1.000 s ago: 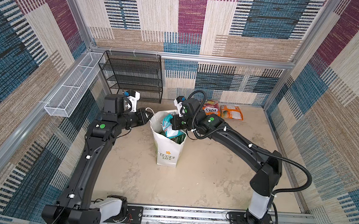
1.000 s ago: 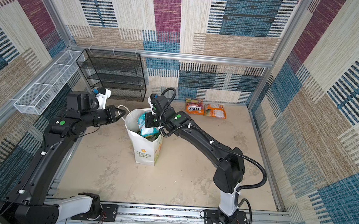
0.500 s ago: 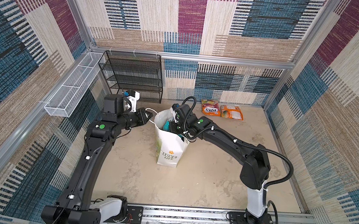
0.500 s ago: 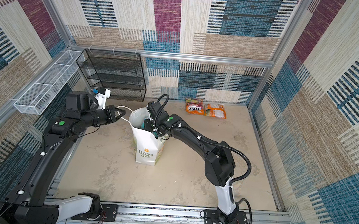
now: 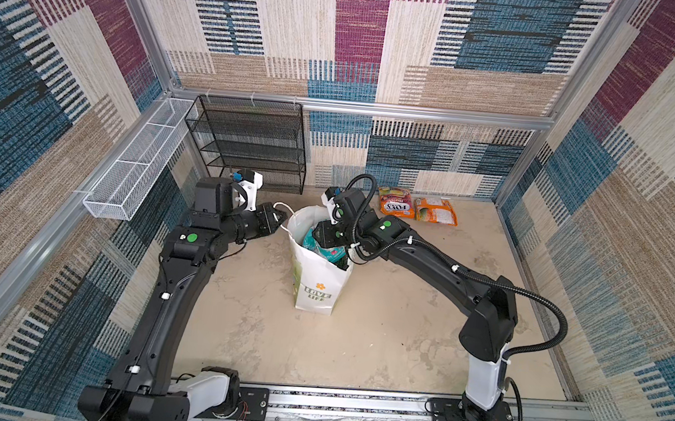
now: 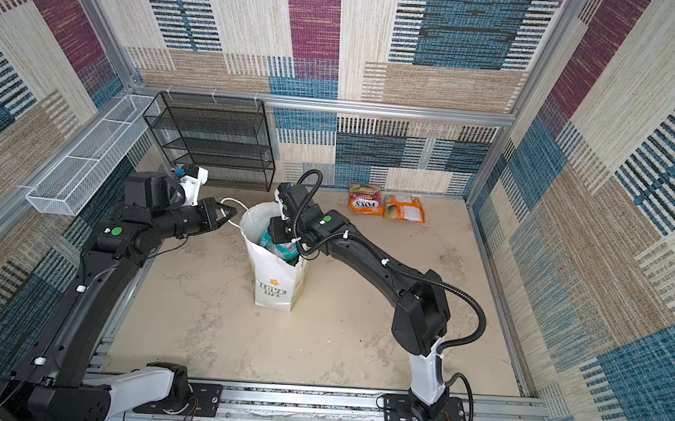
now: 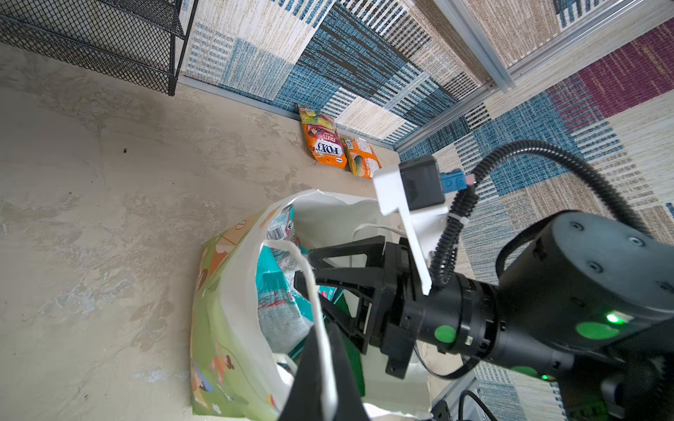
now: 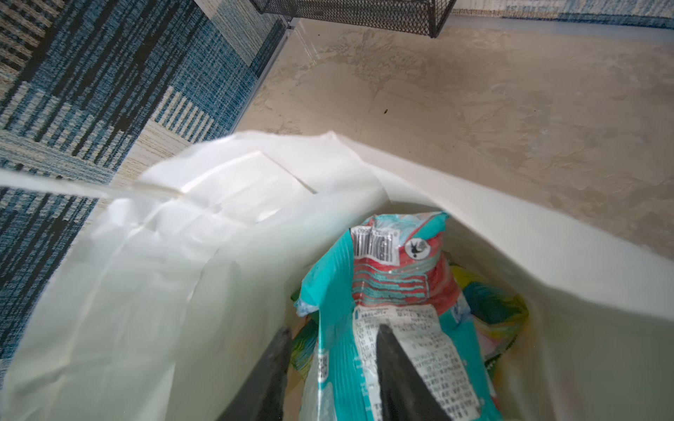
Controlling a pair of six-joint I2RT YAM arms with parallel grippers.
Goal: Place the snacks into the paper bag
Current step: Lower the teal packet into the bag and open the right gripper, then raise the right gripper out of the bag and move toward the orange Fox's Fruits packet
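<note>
The white paper bag (image 5: 316, 289) (image 6: 275, 285) stands upright mid-floor in both top views. My left gripper (image 5: 281, 217) (image 7: 322, 328) is shut on the bag's cord handle (image 7: 310, 277) and holds that side of the mouth out. My right gripper (image 5: 321, 235) (image 8: 332, 339) is down in the bag's mouth with its jaws apart. A teal-white snack packet (image 8: 394, 277) (image 7: 277, 302) stands between its fingers on top of other packets. Two orange snacks (image 5: 397, 204) (image 5: 438, 212) lie flat by the back wall.
A black mesh rack (image 5: 249, 145) stands at the back left, close behind the left wrist. A white wire basket (image 5: 135, 169) hangs on the left wall. An aluminium rail (image 5: 352, 404) carrying both arm bases runs along the front edge.
My right gripper pushed the teal packet down into the bag, and its jaws have come apart. The left gripper still holds the cord handle in the same place.
</note>
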